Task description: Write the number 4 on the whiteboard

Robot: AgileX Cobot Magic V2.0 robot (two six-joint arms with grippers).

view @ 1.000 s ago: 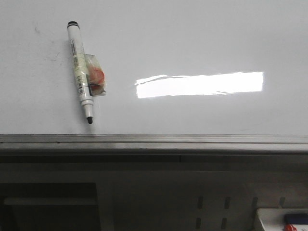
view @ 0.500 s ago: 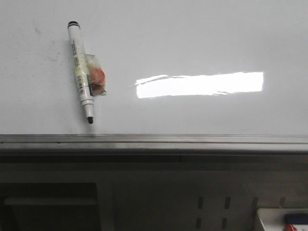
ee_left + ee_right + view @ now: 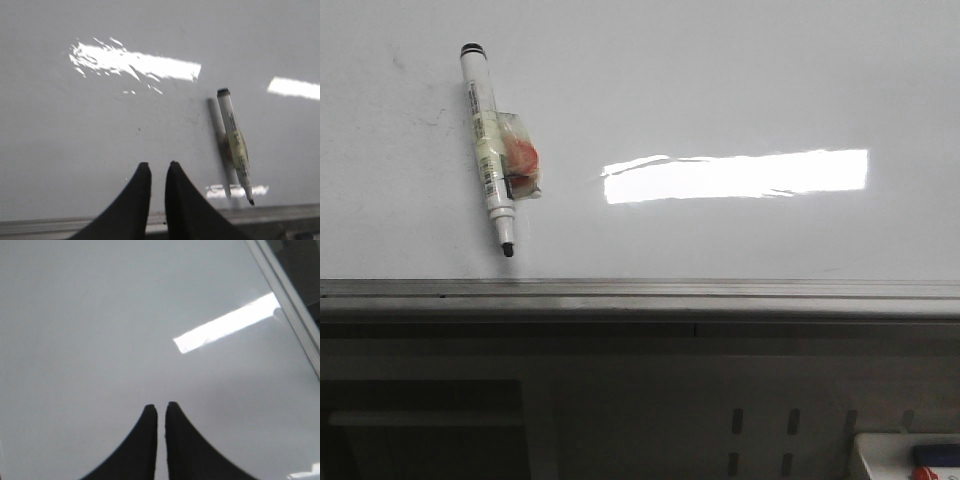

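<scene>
The whiteboard [image 3: 740, 80] lies flat, glossy white with faint smudges, and I see no number 4 on it in any view. A white marker [image 3: 487, 150] with a bare black tip lies on its left part, tip toward the grey edge rail [image 3: 640, 292]. A taped orange-red lump [image 3: 521, 160] sticks to its side. My left gripper [image 3: 158, 166] hovers over the board near the rail, jaws nearly together and empty, with the marker [image 3: 235, 145] off to one side. My right gripper [image 3: 161, 406] is shut and empty over bare whiteboard [image 3: 90, 320]. Neither gripper shows in the front view.
A bright rectangular glare patch [image 3: 735, 175] lies on the board's middle right. Below the rail is a grey frame with slots [image 3: 760, 440]. A white tray corner [image 3: 905, 458] with blue and red items sits at the bottom right.
</scene>
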